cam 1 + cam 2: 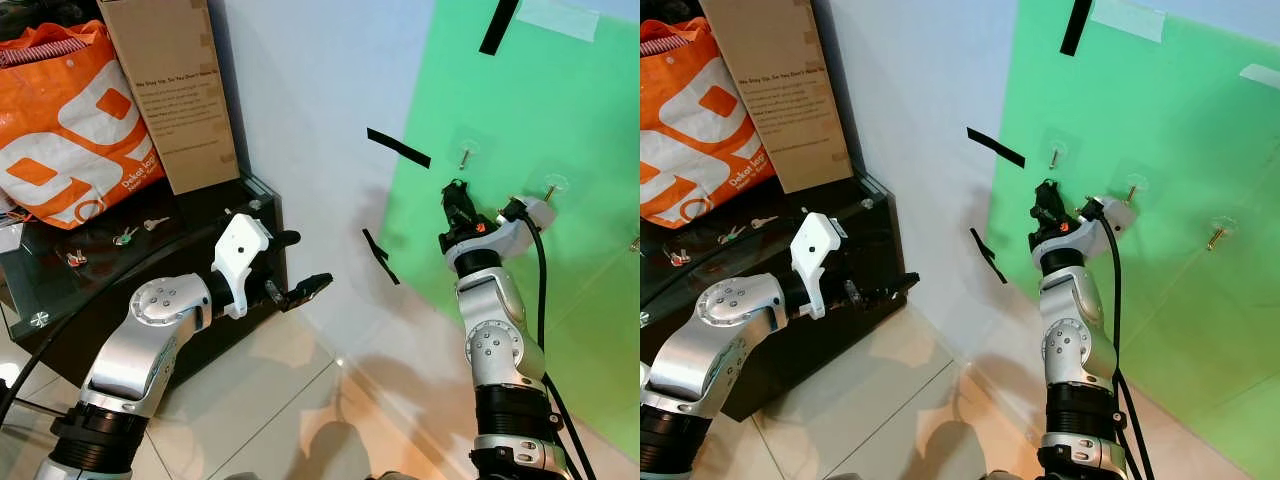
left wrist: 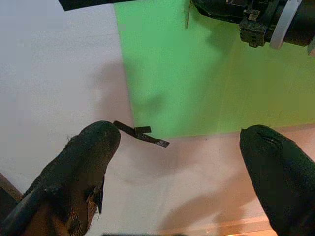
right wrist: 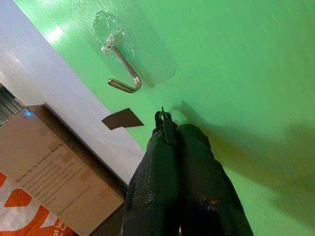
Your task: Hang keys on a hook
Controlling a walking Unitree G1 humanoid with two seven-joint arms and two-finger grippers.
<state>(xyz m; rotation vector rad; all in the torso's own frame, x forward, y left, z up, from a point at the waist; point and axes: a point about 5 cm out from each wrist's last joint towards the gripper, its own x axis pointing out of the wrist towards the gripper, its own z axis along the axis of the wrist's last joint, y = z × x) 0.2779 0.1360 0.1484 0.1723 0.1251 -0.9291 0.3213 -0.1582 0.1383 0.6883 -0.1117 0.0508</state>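
One step underway: right gripper (image 3: 170, 129) pinched on key ring (image 3: 161, 118), below hook (image 3: 123, 69) at eleven o'clock; needs lifting onto hook. Left gripper (image 2: 179, 157) wide, idle.

— Report the left side.
— A cabinet (image 1: 150, 300) stands against the wall (image 1: 300, 90); on its top lie loose keys (image 1: 125, 237), with a bag (image 1: 60, 120) behind them and a cardboard box (image 1: 170, 90) to the bag's right, leaning at the wall.

— And the right?
— A panel (image 1: 560, 90) is fixed on the wall, to the right of the cabinet; hooks (image 1: 465, 155) sit on it in a row; tape strips (image 1: 398, 148) lie along its left edge; the right gripper (image 1: 455, 195) is just below the leftmost hook; the left gripper (image 1: 300, 265) is before the cabinet's right end.
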